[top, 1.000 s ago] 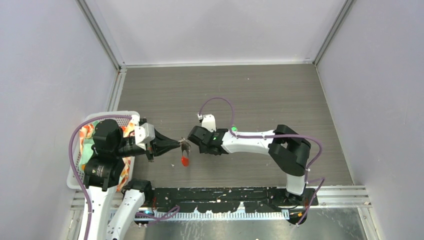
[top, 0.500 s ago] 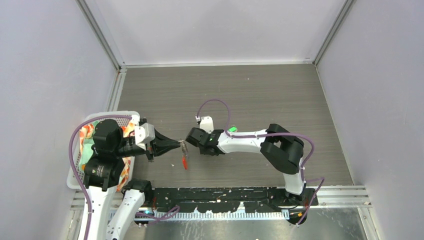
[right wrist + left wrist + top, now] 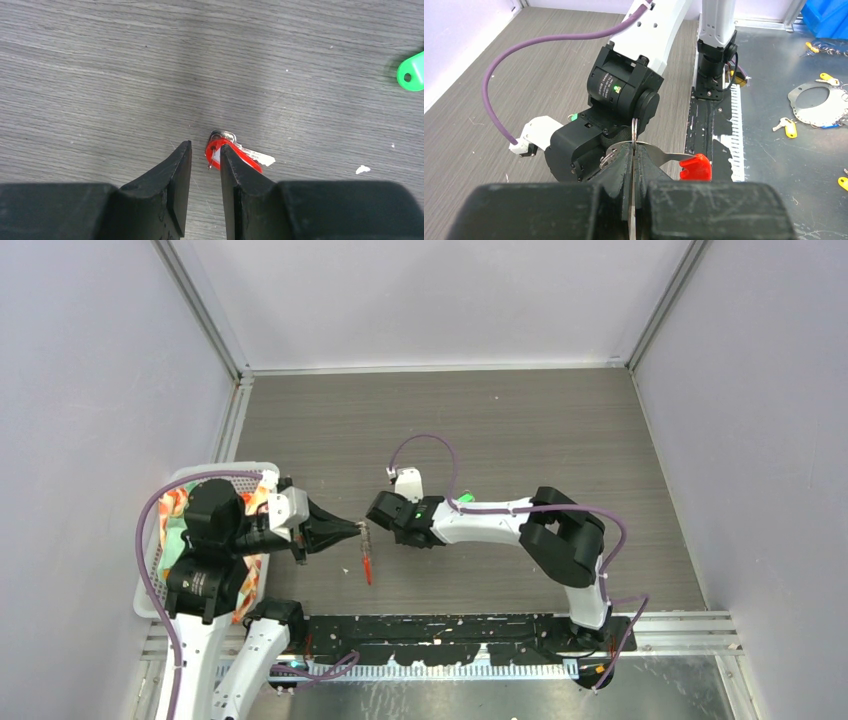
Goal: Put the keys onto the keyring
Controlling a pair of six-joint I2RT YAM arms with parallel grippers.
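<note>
Clenched at left gripper (image 3: 633, 146) on thin silver metal keyring with red strip (image 3: 659, 153), upright between fingertips. Parted narrowly at right gripper (image 3: 205, 150), grasping nothing; small red-and-white tagged metal key (image 3: 232, 152) just beyond its tips. Might shove key aside, closing off-centre.

desk (image 3: 520, 420): grey-brown wood grain. keyring (image 3: 694, 167): silver loop, bright red strip. red-tagged key (image 3: 233, 152): silver metal, red-and-white tag. green key (image 3: 411, 73): bright green head. cable (image 3: 488, 92): purple. basket (image 3: 212, 469): white, multicoloured cloth (image 3: 172, 506) inside.
</note>
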